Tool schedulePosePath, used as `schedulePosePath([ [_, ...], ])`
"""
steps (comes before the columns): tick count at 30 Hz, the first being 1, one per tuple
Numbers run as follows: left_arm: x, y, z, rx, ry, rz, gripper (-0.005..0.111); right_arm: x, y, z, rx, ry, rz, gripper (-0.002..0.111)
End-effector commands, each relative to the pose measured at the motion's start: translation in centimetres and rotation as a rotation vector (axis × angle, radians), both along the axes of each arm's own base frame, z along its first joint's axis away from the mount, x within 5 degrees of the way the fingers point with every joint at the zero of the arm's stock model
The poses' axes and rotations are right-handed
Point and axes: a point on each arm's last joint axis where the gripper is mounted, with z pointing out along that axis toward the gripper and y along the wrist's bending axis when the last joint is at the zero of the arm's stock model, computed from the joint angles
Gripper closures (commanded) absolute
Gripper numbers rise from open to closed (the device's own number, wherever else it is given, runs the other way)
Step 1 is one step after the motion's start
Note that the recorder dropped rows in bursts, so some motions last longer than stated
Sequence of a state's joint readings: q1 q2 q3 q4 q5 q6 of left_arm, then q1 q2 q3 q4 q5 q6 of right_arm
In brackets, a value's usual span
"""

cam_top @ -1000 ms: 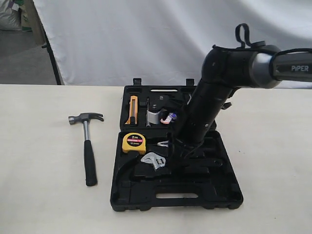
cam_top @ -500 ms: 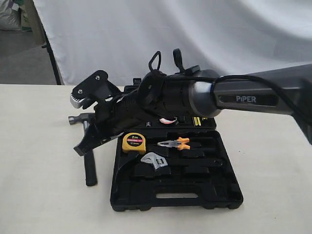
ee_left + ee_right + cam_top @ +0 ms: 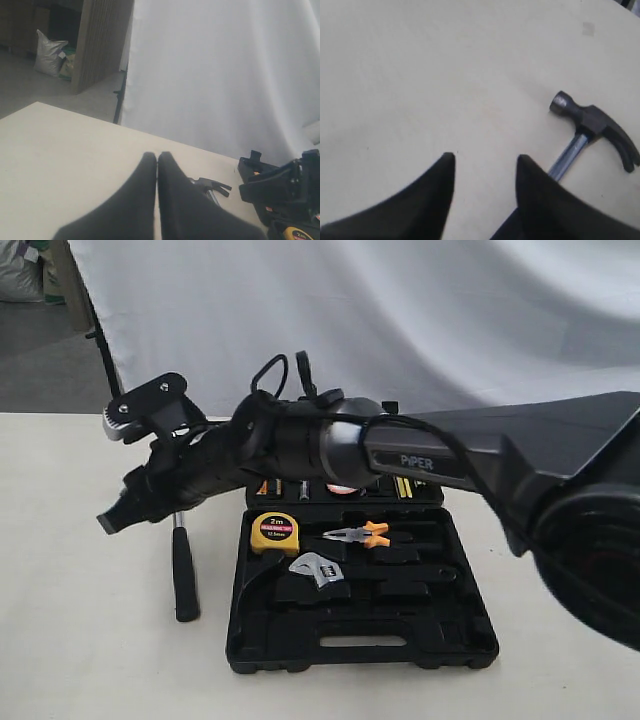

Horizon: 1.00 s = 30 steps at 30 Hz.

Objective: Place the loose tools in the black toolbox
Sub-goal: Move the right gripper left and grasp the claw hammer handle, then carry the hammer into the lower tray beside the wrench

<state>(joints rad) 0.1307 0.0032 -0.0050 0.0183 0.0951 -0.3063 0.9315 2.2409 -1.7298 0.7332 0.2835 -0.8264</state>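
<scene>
The claw hammer [image 3: 183, 575] lies on the table left of the black toolbox [image 3: 360, 645]; in the exterior view my right arm hides its head. The steel head [image 3: 597, 125] shows in the right wrist view, just beside my right gripper [image 3: 485, 159], which is open and empty and hovers above the table. From outside, that gripper [image 3: 112, 520] reaches across, left of the hammer's shaft. The silver adjustable wrench [image 3: 317, 568] rests inside the toolbox's near half. My left gripper [image 3: 157, 156] is shut on nothing, with the hammer head [image 3: 212, 186] beyond it.
A yellow tape measure [image 3: 274, 532] and orange-handled pliers [image 3: 362, 534] sit in the toolbox. Its hinged far half [image 3: 400, 488] holds small tools behind the arm. A white backdrop hangs behind the table.
My right arm has swung left from over the toolbox to above the hammer, uncovering the pliers. Its jaws have gone from shut to open.
</scene>
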Motion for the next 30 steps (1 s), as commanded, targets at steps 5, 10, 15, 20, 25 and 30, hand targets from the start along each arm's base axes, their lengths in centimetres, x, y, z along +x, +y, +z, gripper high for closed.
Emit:
schedulePosePath([
  [5,-0.1,0.1,0.2,0.002,-0.013,0.026,0.106,2.6,2.9,-2.8,-0.117,-0.03,0.106,0.038],
  [10,-0.1,0.1,0.2,0.002,-0.013,0.026,0.106,6.0,3.0,-4.6,-0.12,0.045,-0.048,0.038],
  [15,-0.1,0.1,0.2,0.002,-0.013,0.026,0.106,7.4,3.1,-6.4,-0.139,0.053,-0.067,0.038],
  [20,-0.1,0.1,0.2,0.002,-0.013,0.026,0.106,7.5,3.2,-8.3,-0.187,0.065,-0.05,0.053],
  [25,-0.1,0.1,0.2,0.002,-0.013,0.026,0.106,6.8,3.1,-8.6,-0.26,0.128,-0.009,0.092],
  [30,-0.1,0.1,0.2,0.002,-0.013,0.026,0.106,3.5,4.2,-7.9,-0.348,0.236,0.095,0.109],
])
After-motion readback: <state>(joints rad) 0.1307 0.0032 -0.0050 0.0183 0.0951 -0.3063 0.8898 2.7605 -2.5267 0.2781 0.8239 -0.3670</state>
